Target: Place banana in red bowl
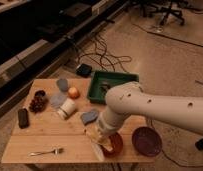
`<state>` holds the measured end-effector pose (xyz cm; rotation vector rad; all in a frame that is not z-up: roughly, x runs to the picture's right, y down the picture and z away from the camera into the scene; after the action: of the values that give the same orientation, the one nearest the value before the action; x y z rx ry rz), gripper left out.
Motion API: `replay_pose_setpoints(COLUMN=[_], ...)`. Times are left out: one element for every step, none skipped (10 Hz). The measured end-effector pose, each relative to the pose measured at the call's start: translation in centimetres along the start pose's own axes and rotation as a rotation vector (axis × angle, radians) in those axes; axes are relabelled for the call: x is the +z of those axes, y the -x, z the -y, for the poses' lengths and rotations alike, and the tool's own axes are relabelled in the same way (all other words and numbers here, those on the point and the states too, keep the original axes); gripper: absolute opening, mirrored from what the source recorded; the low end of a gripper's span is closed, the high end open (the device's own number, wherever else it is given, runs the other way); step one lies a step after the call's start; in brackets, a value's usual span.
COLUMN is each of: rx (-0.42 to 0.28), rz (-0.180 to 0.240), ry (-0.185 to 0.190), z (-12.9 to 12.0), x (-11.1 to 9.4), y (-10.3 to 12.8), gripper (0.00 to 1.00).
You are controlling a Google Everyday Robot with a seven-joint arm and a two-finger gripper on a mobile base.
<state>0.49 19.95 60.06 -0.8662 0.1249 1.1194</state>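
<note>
Gripper (106, 141) (with banana (105, 146)) over red bowl (115, 143)

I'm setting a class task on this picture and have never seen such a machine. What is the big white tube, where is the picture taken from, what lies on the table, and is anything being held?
The white tube is a robot arm reaching in from the right. At its end is a two-finger hand, pointing down at the front of the wooden table; the fingers are shut. There is one picture, taken from above and in front of the table; where the camera is mounted I cannot say.

A pale banana hangs at the hand, apparently held, just over the red bowl. Right of that sits a darker maroon dish. Also on the table: a fork, a dark block, grapes, a round orange fruit, a white cup on its side and a green tray.
</note>
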Motion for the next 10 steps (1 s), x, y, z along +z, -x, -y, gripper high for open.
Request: replay_pose_setpoints(rx=[0.014, 0.035, 0.052, 0.069, 0.078, 0.09, 0.101, 0.111, 0.116, 0.129], rz=[0.006, 0.014, 0.019, 0.025, 0.027, 0.029, 0.034, 0.036, 0.039, 0.048], ry=[-0.004, -0.011, -0.016, -0.021, -0.024, -0.029, -0.033, -0.038, -0.04, -0.04], z=[0.2, 0.5, 0.9, 1.3, 1.6, 2.0, 2.5, 2.9, 3.2, 3.8], x=[-0.2, -0.5, -0.8, -1.1, -1.2, -1.4, -1.7, -2.1, -2.2, -2.2], y=[-0.4, -1.1, -1.7, -2.4, -2.8, -3.3, -3.6, -3.9, -4.0, -4.1], gripper=[0.0, 0.0, 0.0, 0.0, 0.0, 0.0, 0.0, 0.0, 0.0, 0.0])
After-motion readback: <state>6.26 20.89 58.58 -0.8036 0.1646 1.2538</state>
